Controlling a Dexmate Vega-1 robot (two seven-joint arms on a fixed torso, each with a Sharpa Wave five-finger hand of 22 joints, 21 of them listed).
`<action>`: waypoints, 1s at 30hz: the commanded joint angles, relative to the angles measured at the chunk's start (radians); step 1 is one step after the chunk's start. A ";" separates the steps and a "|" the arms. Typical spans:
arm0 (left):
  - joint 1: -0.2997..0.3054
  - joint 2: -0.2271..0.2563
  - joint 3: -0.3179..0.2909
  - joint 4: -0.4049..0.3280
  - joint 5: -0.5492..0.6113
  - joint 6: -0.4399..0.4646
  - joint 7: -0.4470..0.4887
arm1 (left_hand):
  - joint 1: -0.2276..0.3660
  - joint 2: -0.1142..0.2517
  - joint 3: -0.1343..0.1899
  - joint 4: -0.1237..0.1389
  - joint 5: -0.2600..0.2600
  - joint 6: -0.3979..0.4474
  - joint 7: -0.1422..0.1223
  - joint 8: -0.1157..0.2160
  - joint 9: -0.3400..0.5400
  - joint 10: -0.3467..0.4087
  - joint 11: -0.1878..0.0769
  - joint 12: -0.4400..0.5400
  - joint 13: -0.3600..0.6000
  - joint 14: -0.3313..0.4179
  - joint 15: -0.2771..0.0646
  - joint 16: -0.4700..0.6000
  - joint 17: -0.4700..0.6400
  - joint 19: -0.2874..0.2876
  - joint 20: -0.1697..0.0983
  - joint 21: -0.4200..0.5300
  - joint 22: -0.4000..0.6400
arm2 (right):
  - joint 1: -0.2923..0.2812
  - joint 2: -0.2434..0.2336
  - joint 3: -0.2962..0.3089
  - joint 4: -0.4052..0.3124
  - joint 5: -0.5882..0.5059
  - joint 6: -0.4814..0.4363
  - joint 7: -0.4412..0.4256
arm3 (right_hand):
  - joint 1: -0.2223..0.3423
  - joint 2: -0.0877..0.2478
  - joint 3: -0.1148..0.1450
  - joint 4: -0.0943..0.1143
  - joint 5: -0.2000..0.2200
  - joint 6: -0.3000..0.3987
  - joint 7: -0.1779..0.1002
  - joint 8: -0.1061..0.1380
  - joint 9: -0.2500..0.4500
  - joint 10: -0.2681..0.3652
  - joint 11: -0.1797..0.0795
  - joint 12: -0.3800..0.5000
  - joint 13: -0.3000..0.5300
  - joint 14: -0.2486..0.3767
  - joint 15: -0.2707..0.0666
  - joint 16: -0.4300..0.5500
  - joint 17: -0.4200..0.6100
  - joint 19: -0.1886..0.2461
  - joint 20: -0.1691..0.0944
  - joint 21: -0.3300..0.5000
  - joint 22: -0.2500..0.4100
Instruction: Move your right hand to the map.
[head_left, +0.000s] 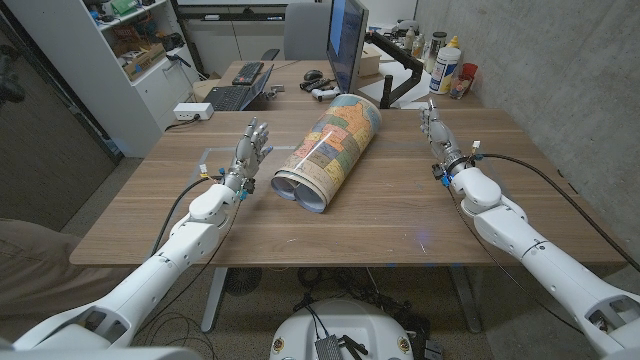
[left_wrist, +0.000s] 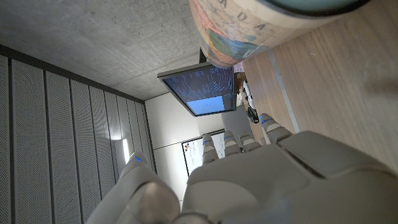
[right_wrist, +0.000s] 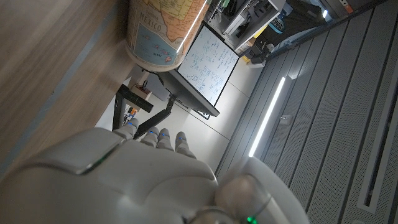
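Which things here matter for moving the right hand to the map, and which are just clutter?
For the job:
- rolled colourful paper map
- right hand, open, apart from the map

Lying about:
- left hand, open beside the map
- computer monitor
- black keyboard
- white bottle

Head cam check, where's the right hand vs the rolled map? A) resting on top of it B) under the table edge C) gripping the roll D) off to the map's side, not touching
D: in the head view the right hand stands apart from the rolled map, with bare table between them and nothing in its fingers.
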 joint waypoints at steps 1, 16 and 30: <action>0.002 0.006 -0.005 0.000 -0.003 -0.003 -0.007 | 0.003 -0.004 0.000 -0.003 0.006 0.009 -0.004 0.004 0.003 -0.005 0.004 0.002 0.002 -0.006 0.001 0.006 0.003 -0.002 0.008 0.005 0.006 | 0.006 -0.024 -0.008 -0.041 -0.073 -0.027 -0.042 | 0.011 0.002 -0.003 -0.007 0.007 0.004 0.005 0.006 0.003 -0.007 -0.003 0.003 0.004 -0.112 -0.007 0.003 0.003 -0.048 -0.005 -0.004 0.004; 0.019 0.021 -0.010 -0.025 0.006 -0.004 0.006 | 0.002 -0.004 -0.005 -0.004 0.007 0.018 -0.001 0.005 0.003 0.010 0.007 0.007 0.002 -0.020 0.003 0.003 0.003 -0.009 0.001 0.002 0.006 | -0.011 -0.063 -0.012 -0.119 -0.187 -0.054 -0.102 | 0.021 0.007 0.000 -0.013 0.011 0.012 0.001 0.009 0.003 0.007 -0.009 0.009 0.004 -0.108 -0.011 0.004 0.002 -0.041 -0.002 -0.002 0.004; 0.031 0.035 -0.014 -0.044 0.001 -0.009 -0.011 | 0.000 -0.003 -0.012 -0.005 0.007 0.030 0.002 0.006 0.002 0.082 0.013 0.028 0.003 -0.002 0.005 0.012 0.003 -0.006 0.003 0.005 0.006 | -0.005 -0.089 -0.026 -0.164 -0.281 -0.092 -0.124 | 0.035 0.007 0.001 -0.022 0.016 0.034 -0.011 0.016 0.003 0.008 -0.020 0.008 0.004 -0.107 -0.016 0.004 0.002 -0.033 -0.003 -0.002 0.004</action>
